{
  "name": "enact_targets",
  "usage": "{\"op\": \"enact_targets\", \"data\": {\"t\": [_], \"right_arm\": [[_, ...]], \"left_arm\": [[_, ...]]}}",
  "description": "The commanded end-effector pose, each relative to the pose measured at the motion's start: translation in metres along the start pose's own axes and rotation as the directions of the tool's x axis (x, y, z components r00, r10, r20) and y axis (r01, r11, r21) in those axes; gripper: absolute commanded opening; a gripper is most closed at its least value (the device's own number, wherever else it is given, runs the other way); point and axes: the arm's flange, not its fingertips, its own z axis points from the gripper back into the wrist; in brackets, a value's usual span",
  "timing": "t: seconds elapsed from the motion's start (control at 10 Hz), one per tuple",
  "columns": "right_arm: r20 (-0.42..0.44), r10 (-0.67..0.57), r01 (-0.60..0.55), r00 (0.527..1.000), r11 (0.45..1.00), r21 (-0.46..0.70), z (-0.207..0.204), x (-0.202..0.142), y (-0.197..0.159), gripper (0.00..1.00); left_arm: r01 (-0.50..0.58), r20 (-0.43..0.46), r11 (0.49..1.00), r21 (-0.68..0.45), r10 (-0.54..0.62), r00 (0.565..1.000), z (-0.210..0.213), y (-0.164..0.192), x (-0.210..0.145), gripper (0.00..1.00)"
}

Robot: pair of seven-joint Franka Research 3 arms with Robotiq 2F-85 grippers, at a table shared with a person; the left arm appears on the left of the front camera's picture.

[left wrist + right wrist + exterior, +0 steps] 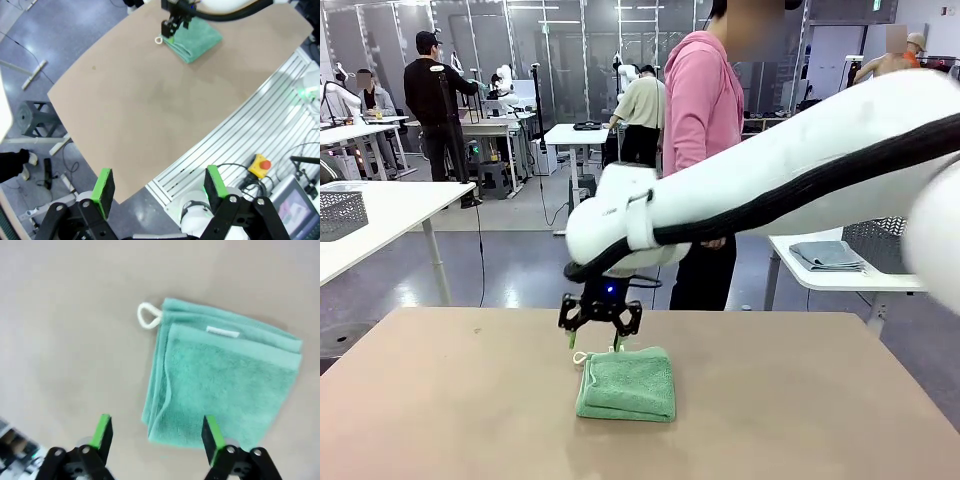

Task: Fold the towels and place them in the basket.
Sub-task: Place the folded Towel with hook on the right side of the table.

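A mint green towel [627,383] lies folded on the brown table [440,400], with its white loop [148,316] and label [222,331] showing. My right gripper [593,340] hangs open just above the towel's far left edge, nothing between its fingers [102,432]. In its wrist view the towel [225,375] sits ahead and to the right of the right gripper [156,432]. My left gripper [160,190] is open and empty, high over the table's near edge, far from the towel [192,40]. A pale blue-grey towel [828,255] lies folded on a white side table beside a wire-mesh basket [875,240].
A person in a pink hoodie [702,110] stands at the table's far side. Another mesh basket [340,212] stands on a white table at the far left. An aluminium rail frame and a red stop button [264,164] lie below the table's near edge.
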Motion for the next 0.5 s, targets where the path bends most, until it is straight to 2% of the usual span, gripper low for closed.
{"op": "enact_targets", "data": {"t": [0.0, 0.2, 0.4], "right_arm": [[0.069, 0.000, -0.011, 0.998, 0.986, 0.166, 0.033, -0.050, -0.062, 0.89], [0.145, -0.093, 0.057, 0.985, 0.970, 0.238, 0.035, -0.058, -0.113, 0.89], [0.177, -0.160, 0.101, 0.971, 0.947, 0.304, 0.024, -0.073, -0.153, 0.89]], "left_arm": [[0.021, -0.003, 1.000, 0.002, -0.021, 1.000, -0.001, 0.000, -0.001, 0.91], [0.021, -0.003, 1.000, 0.002, -0.021, 1.000, -0.001, 0.000, -0.001, 0.91], [0.021, -0.003, 1.000, 0.002, -0.021, 1.000, -0.001, 0.000, -0.001, 0.91]]}}
